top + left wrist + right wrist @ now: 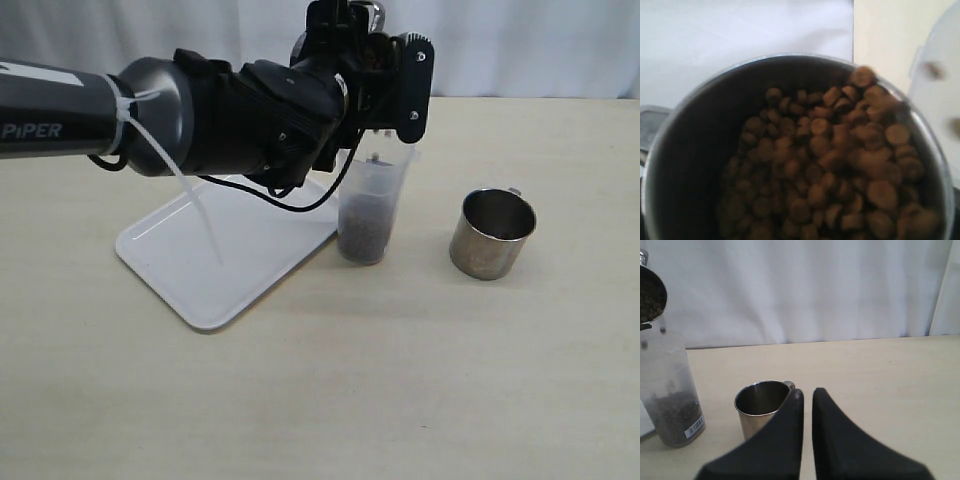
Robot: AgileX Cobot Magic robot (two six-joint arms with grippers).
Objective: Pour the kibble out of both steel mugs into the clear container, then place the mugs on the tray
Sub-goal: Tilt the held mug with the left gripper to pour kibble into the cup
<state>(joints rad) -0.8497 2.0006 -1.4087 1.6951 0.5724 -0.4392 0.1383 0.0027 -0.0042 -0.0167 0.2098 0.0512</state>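
**Kibble** (830, 165): most of it lies in the held steel mug (690, 150), which is tipped above the clear container (372, 205). A few pellets are falling, and a dark layer fills the container's lower part.

**Left gripper** (380, 75): jaws spread wide around that mug, over the container's mouth.

**Risk:** the mouth is narrow, so a steeper tilt could spill pellets past the rim. A knock from the mug could topple the tall container.

**Second steel mug** (492, 233): upright and apparently empty, beside the container.

**Tray** (200, 270): just beside the container on the opposite side, partly under the left arm.

**Right gripper** (804, 440): pinched together and empty, near the second mug.
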